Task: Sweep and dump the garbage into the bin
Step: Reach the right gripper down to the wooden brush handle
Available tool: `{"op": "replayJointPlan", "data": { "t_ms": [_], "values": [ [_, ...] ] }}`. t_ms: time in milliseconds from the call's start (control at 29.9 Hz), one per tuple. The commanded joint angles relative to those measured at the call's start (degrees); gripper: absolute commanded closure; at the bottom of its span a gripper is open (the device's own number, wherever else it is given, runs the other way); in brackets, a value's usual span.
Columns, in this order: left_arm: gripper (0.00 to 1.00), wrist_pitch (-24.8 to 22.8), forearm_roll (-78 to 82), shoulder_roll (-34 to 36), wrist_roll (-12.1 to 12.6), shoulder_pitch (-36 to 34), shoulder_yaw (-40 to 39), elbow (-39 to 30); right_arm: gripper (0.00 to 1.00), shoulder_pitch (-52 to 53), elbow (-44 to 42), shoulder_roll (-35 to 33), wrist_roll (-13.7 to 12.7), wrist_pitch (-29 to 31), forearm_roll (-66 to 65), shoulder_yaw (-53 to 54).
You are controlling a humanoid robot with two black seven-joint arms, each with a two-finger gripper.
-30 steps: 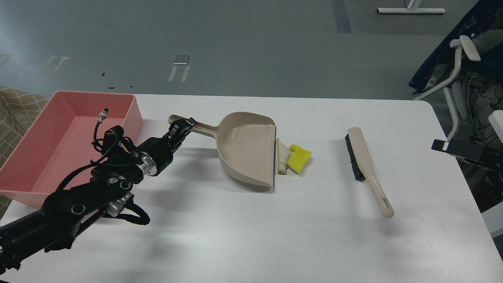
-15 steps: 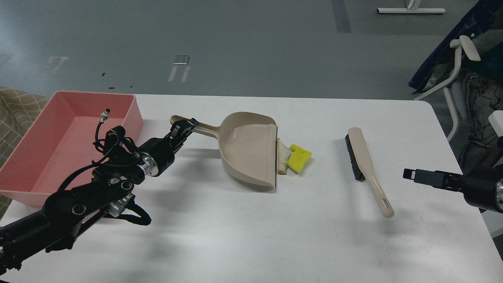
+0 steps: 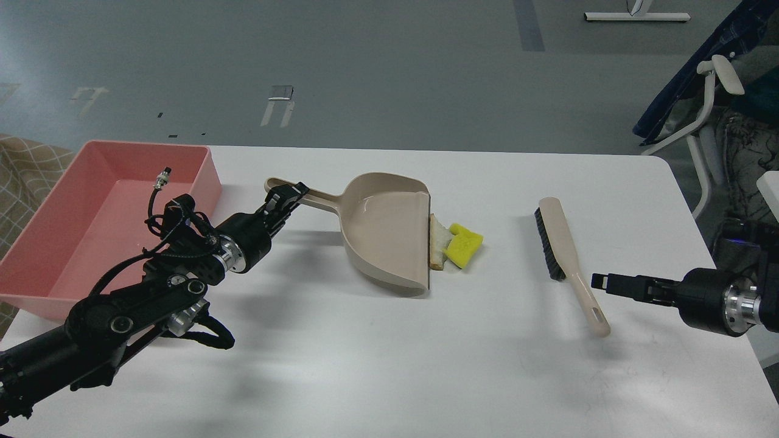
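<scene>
A beige dustpan (image 3: 384, 231) lies mid-table, its mouth facing right. My left gripper (image 3: 286, 198) is shut on the dustpan's long handle (image 3: 304, 194). A white bread slice (image 3: 436, 241) and a yellow sponge piece (image 3: 464, 244) lie right at the pan's open edge. A beige hand brush (image 3: 566, 255) with black bristles lies to the right, handle toward me. My right gripper (image 3: 599, 282) comes in from the right, its tip just right of the brush handle; its fingers cannot be told apart. The pink bin (image 3: 42, 267) stands at the far left.
The white table's right edge (image 3: 718, 255) is close to my right arm. A white chair frame (image 3: 709, 121) and dark clutter stand beyond the table's right side. My left arm (image 3: 140, 292) lies over the bin's near right corner.
My right arm has come in from the right edge and moved left toward the brush handle. The left gripper and dustpan have shifted very slightly right.
</scene>
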Motion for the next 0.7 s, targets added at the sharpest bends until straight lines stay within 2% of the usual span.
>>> {"op": "replayJointPlan", "data": {
  "t_ms": [0,334,668],
  "values": [
    [1.0,0.0,0.01,0.0,0.0,0.0,0.01,0.0,0.33,-0.09,0.07,0.91,-0.24,0.0,-0.01,-0.47],
    [1.0,0.0,-0.08,0.09,0.0,0.0,-0.08,0.0,0.33,0.09,-0.02,2.23,-1.74,-0.09,-0.01,-0.56],
    [1.0,0.0,-0.08,0.0,0.0,-0.09,-0.08,0.0,0.33,0.0,-0.37,5.04,-1.83,-0.09,-0.01,-0.65]
  ]
}}
